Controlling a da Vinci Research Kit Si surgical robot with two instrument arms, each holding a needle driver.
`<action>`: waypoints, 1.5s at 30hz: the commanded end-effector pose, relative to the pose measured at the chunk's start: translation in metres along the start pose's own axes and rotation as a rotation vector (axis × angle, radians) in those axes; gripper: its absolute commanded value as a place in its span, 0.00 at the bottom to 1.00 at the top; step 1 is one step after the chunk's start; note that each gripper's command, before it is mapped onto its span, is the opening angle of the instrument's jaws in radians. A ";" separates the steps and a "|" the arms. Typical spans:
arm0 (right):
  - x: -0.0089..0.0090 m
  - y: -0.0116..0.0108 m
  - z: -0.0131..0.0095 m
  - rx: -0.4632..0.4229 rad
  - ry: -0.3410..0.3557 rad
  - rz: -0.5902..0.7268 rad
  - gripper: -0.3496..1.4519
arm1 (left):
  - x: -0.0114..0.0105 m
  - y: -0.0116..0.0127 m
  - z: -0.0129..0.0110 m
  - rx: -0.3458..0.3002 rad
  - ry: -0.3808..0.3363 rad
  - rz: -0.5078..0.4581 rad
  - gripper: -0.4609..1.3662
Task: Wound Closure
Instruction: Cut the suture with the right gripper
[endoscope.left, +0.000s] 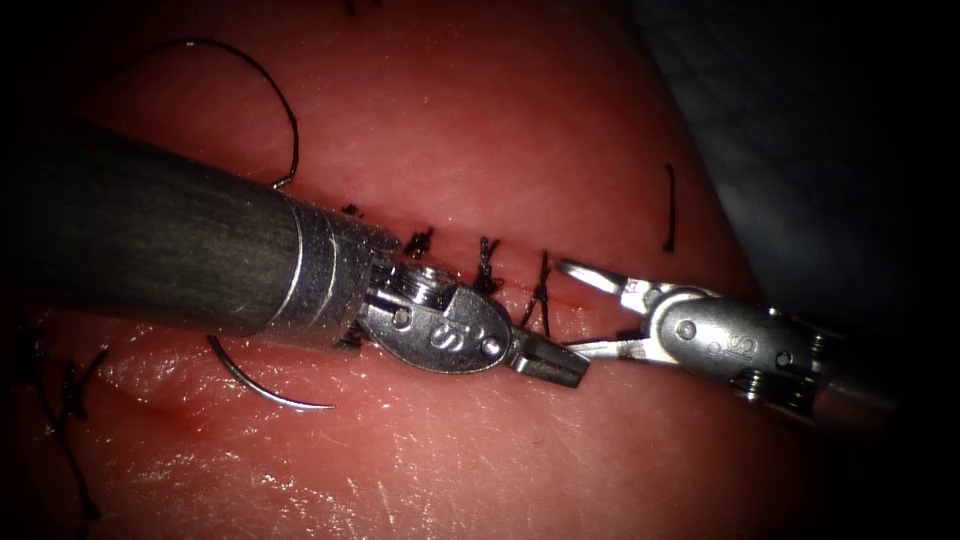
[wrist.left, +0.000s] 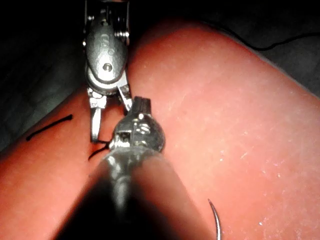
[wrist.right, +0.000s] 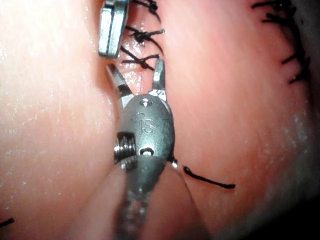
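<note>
Backdrop. A dark grey-blue cloth (endoscope.left: 800, 120) occupies the upper right of the endoscope view, and its surface carries a faint woven or quilted pattern. In the left wrist view the same dark cloth (wrist.left: 35, 75) shows a dim grid texture. A thin dark line (wrist.left: 285, 42) crosses it there, possibly a cord or a fold.

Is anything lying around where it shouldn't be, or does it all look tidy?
The curved needle lies loose on the tissue, held by neither tool. The left end effector is shut on nothing; the right end effector gapes open by the stitched cut. A cut thread end lies apart.
</note>
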 end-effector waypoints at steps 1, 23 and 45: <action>0.0000 0.0001 0.0003 -0.012 -0.002 -0.017 0.88 | 0.0000 0.0000 0.0000 -0.004 0.001 -0.001 0.06; 0.0011 -0.0023 0.0045 -0.047 0.163 -0.158 0.90 | -0.0002 -0.0005 0.0001 -0.008 0.027 -0.038 0.06; 0.0011 -0.0024 0.0058 -0.013 0.239 -0.160 0.45 | -0.0002 -0.0003 -0.0002 -0.020 0.042 -0.058 0.06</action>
